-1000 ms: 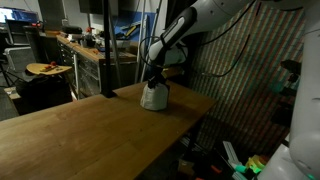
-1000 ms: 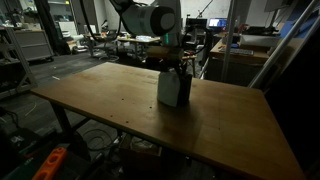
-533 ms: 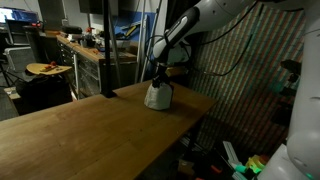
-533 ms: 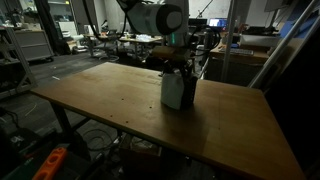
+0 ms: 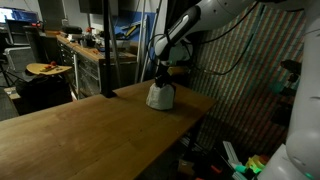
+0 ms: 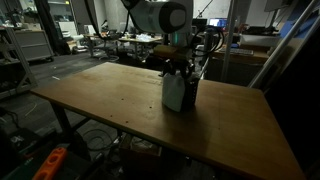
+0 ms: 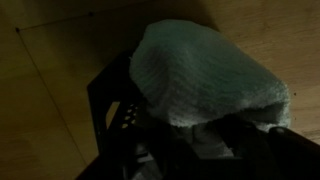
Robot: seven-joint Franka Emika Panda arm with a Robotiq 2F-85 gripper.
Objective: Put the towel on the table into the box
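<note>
The gripper (image 5: 160, 79) hangs directly over the towel (image 5: 159, 97). Its jaws are partly open, though I cannot tell whether they are moving. In both exterior views the towel is a pale grey-white bundle, bunched upright. In the wrist view it is a rounded mound with a fine textured weave, bulging out of the black box (image 7: 112, 105), whose dark wall shows beside it. Both sit near one end of the light wood table (image 5: 90, 140).
</note>
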